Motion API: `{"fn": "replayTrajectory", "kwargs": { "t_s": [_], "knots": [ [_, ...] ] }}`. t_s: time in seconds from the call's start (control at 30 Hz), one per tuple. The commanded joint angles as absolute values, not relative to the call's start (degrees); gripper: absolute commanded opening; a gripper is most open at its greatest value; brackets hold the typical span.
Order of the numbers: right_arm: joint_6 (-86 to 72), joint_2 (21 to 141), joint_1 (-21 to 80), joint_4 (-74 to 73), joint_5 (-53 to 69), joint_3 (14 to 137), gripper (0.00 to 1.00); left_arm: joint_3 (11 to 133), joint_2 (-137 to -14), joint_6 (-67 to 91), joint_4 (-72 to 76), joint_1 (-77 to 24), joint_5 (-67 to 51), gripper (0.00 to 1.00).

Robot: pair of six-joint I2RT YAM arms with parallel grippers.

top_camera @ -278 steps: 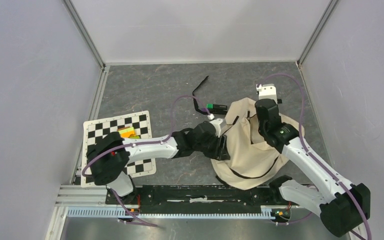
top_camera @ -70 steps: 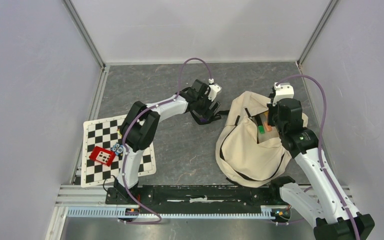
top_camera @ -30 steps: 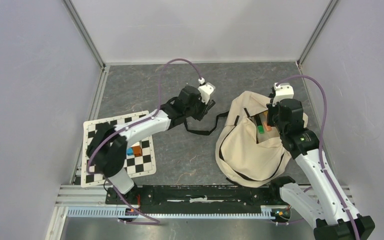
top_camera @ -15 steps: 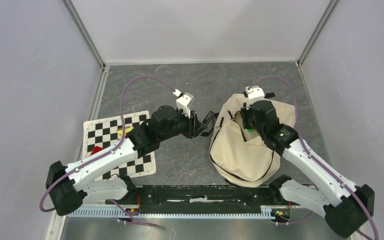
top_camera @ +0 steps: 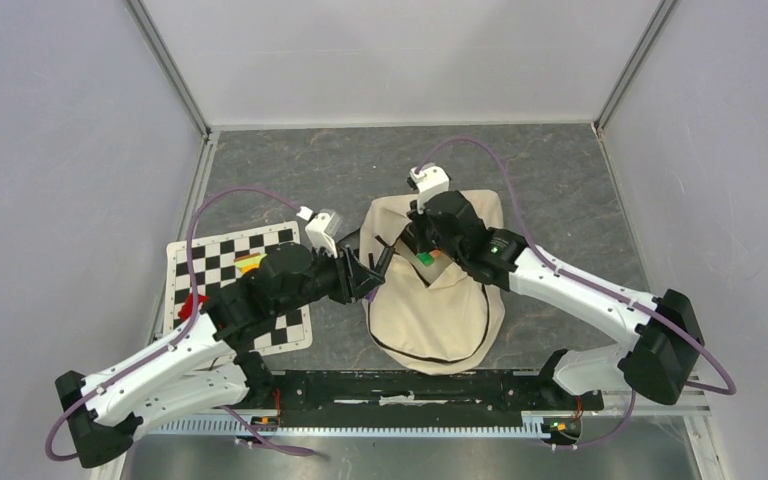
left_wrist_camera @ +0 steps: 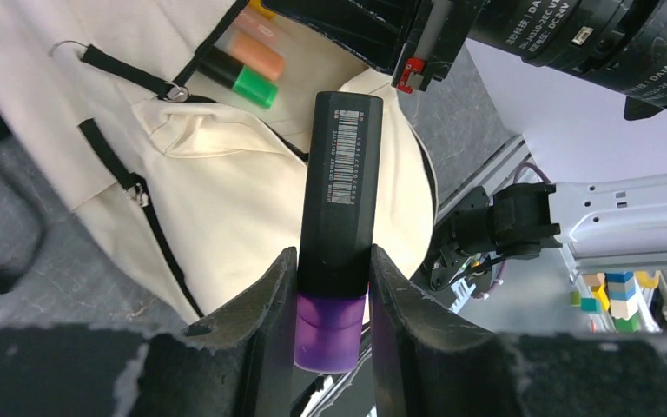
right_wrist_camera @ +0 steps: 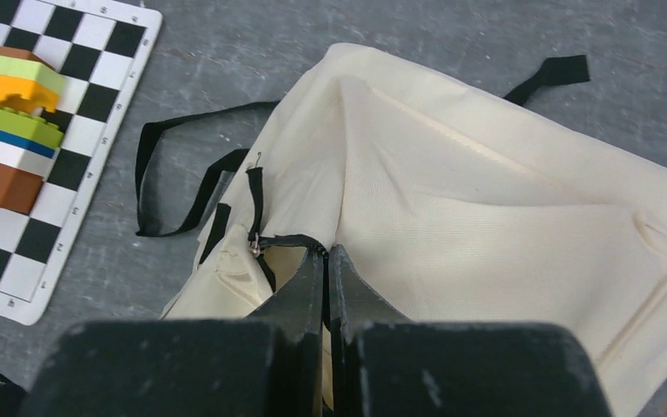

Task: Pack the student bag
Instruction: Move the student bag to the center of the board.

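Observation:
The cream student bag [top_camera: 430, 305] lies in the middle of the grey table, its opening toward the far side. My right gripper [top_camera: 418, 238] is shut on the black zipper edge of the bag's opening [right_wrist_camera: 326, 252] and holds it up. My left gripper [top_camera: 365, 272] is shut on a black marker with a purple cap [left_wrist_camera: 340, 174], pointing at the bag's left side just short of the opening. Orange and green markers [left_wrist_camera: 256, 69] lie inside the opening. The green one also shows in the top view [top_camera: 425, 258].
The checkered mat [top_camera: 215, 262] lies left of the bag with coloured blocks [right_wrist_camera: 9, 95] on it, partly under my left arm. Black bag straps [right_wrist_camera: 174, 182] trail on the table between mat and bag. Walls enclose the table on three sides.
The right arm has dragged the bag left to the table's middle, still gripping its opening edge. The left arm has swung left, bringing the marker beside the bag.

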State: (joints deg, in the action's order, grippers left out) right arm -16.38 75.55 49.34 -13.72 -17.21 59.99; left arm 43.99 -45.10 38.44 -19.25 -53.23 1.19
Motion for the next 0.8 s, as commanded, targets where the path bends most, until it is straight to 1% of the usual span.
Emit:
{"fn": "replayTrajectory", "kwargs": {
  "t_s": [0.0, 0.2, 0.33, 0.53, 0.63, 0.77],
  "knots": [
    [-17.6, 76.75, 50.01, -6.74, -17.22, 66.07, 0.0, 43.12, -47.2, 45.35, -20.61, -53.42, 2.65, 0.19],
    [-16.13, 76.07, 50.01, -7.91, -20.09, 66.65, 0.0, 44.44, -54.05, 48.86, -18.57, -53.7, 1.67, 0.18],
    [-15.87, 74.84, 50.06, -7.8, -20.75, 65.2, 0.0, 44.74, -57.6, 50.14, -13.97, -53.74, 2.47, 0.18],
    [-16.1, 72.43, 50.01, -7.13, -20.34, 61.9, 0.0, 42.41, -65.46, 56.31, 1.39, -53.79, 5.03, 0.2],
    [-16.33, 70.82, 50.02, -6.87, -20.5, 60.16, 0.0, 40.8, -69.17, 60.11, 10.38, -53.79, 8.35, 0.2],
    [-16.47, 69.0, 50.06, -6.77, -21.43, 57.67, 0.0, 43.15, -73.85, 61.07, 15.81, -53.78, 12.31, 0.2]
  ]
}}
